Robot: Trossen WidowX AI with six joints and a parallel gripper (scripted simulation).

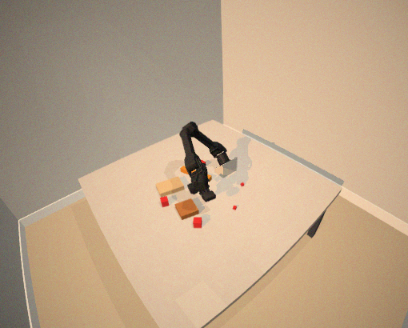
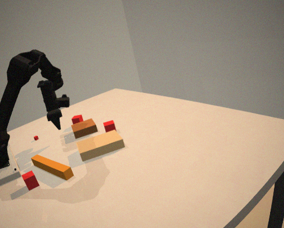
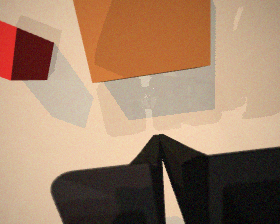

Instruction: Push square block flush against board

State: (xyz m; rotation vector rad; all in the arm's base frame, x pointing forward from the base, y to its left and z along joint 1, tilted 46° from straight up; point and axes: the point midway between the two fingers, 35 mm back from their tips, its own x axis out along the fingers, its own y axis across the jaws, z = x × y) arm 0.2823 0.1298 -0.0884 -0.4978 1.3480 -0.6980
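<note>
The square block (image 1: 186,208) (image 2: 84,128) (image 3: 156,40), orange-brown, lies flat on the table. The pale wooden board (image 1: 170,185) (image 2: 101,142) lies flat beside it, with a narrow strip of table between them; they are apart. My gripper (image 1: 210,197) (image 2: 59,128) (image 3: 158,139) is shut and empty, fingertips pointing down. It hangs above the table on the robot-base side of the block. In the wrist view the fingertips are short of the block's near side, with bare table between. The block's far end is outside the wrist view.
A red cube (image 1: 197,222) (image 2: 77,119) (image 3: 21,52) stands close by the block. Another red cube (image 1: 164,202) (image 2: 109,126) stands near the board and block. An orange bar (image 2: 52,167) and a third red cube (image 2: 30,181) lie nearer the robot base. Small red cubes (image 1: 234,207) also lie around.
</note>
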